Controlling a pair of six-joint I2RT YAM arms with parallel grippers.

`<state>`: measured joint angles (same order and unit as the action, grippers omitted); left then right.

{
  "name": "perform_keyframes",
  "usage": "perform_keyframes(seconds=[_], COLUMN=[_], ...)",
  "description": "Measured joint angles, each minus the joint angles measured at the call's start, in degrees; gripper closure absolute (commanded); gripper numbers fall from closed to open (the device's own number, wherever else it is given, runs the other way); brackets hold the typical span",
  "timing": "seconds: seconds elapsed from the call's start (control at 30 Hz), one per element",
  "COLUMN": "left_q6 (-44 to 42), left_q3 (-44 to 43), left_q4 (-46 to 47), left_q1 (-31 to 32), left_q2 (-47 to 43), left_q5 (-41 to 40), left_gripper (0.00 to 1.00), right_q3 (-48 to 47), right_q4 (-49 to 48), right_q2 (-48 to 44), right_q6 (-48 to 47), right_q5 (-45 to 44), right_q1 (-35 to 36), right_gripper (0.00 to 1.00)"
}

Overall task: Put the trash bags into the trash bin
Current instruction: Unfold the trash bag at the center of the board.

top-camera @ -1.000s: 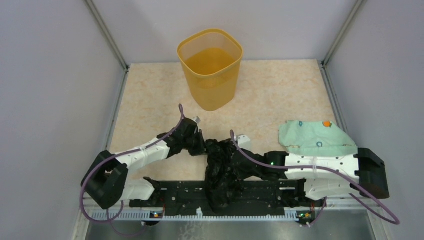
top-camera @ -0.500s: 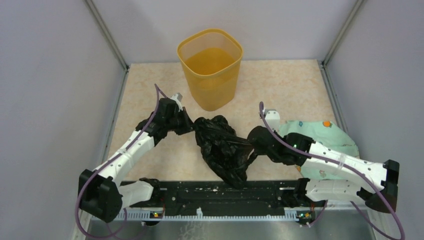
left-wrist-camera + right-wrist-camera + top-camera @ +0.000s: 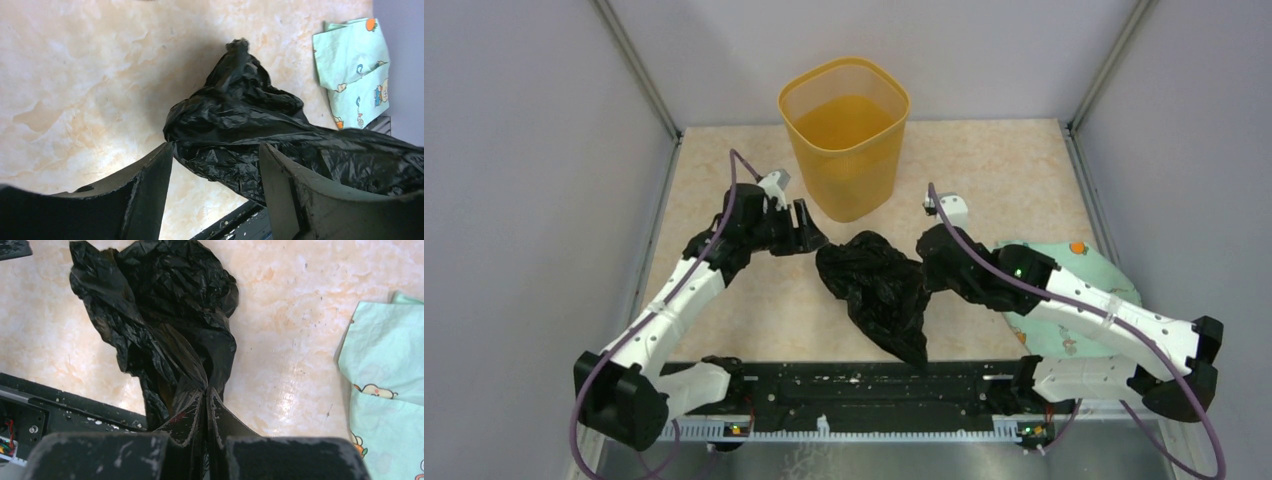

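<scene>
Near edge: black rail (image 3: 864, 385). Just past it the bag (image 3: 879, 292) hangs crumpled from the R gripper over the table (image 3: 984, 170), tail trailing toward the rail. R gripper (image 3: 206, 392) is pinched tight on a gathered fold at the bag's right side (plastic squeezed between the fingers). L gripper (image 3: 215, 148) sits just left of the bag, jaws well apart, gripping nothing. Green cloth (image 3: 1089, 265) lies flat at right, partly under the R arm. Bin (image 3: 849, 190) stands upright at the far edge, apart from the bag.
</scene>
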<state>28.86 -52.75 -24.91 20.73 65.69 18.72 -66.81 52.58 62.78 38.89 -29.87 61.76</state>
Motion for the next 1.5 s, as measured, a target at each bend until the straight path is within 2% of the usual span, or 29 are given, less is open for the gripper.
perform_keyframes(seconds=[0.23,0.3,0.43,0.57,0.7,0.77,0.83,0.9,0.93,1.0,1.03,1.1,1.13,1.23,1.37,1.5], left_q6=[-2.40,-1.95,0.04,2.43,4.28,5.18,6.29,7.65,8.33,9.57,10.05,10.75,10.91,11.32,11.54,11.93], left_q3=[-0.28,1.01,3.96,6.45,7.26,7.30,7.30,7.30,7.28,7.28,7.30,7.30,7.30,7.34,7.34,7.34], left_q4=[-1.66,-0.96,1.42,5.51,9.35,11.19,12.57,13.09,13.05,12.85,12.72,12.48,12.07,9.94,8.76,10.29], left_q1=[3.89,7.15,17.77,25.40,32.76,35.82,37.66,38.62,38.75,38.80,38.77,38.77,38.80,38.45,36.44,35.47], left_q2=[-8.79,-11.54,-15.04,-15.32,-12.09,-9.94,-8.28,-7.26,-6.86,-6.54,-6.58,-7.08,-7.58,-10.14,-13.03,-11.65], left_q5=[2.40,3.63,4.63,4.20,0.90,-1.09,-3.34,-6.47,-8.31,-11.50,-13.11,-16.35,-18.01,-22.47,-23.85,-20.17], left_gripper=[0.34,0.33,0.31,0.27,0.20,0.22,0.29,0.43,0.55,0.79,0.88,0.97,1.00,1.00,1.00,0.92], right_q3=[-3.19,-3.52,-3.50,-3.50,-3.50,-3.37,-3.26,-2.97,-2.95,-2.95,-2.95,-2.95,-2.95,-2.89,-1.70,-0.04], right_q4=[-2.34,-3.93,-7.96,-12.63,-15.43,-16.70,-17.92,-19.26,-19.98,-20.50,-20.44,-20.13,-19.96,-19.61,-20.02,-22.10], right_q2=[1.25,1.22,1.22,1.90,4.20,5.25,5.77,5.75,5.75,5.75,5.75,5.73,5.60,3.91,-1.62,-6.21], right_q6=[-4.46,-5.38,-5.90,-5.01,-1.53,0.66,2.82,4.37,4.96,5.66,5.73,5.60,5.49,3.80,1.27,-0.22], right_q5=[3.37,6.01,13.07,19.58,22.08,22.49,22.49,22.47,22.51,22.40,22.34,21.97,21.81,21.18,21.24,22.99], right_q1=[-2.62,-4.26,-6.36,-6.45,-6.45,-6.45,-6.45,-6.45,-6.45,-6.45,-6.45,-6.45,-6.45,-6.45,-6.45,-6.38], right_gripper=[1.00,1.00,1.00,1.00,1.00,1.00,1.00,0.91,0.83,0.62,0.52,0.30,0.25,0.17,0.15,0.16])
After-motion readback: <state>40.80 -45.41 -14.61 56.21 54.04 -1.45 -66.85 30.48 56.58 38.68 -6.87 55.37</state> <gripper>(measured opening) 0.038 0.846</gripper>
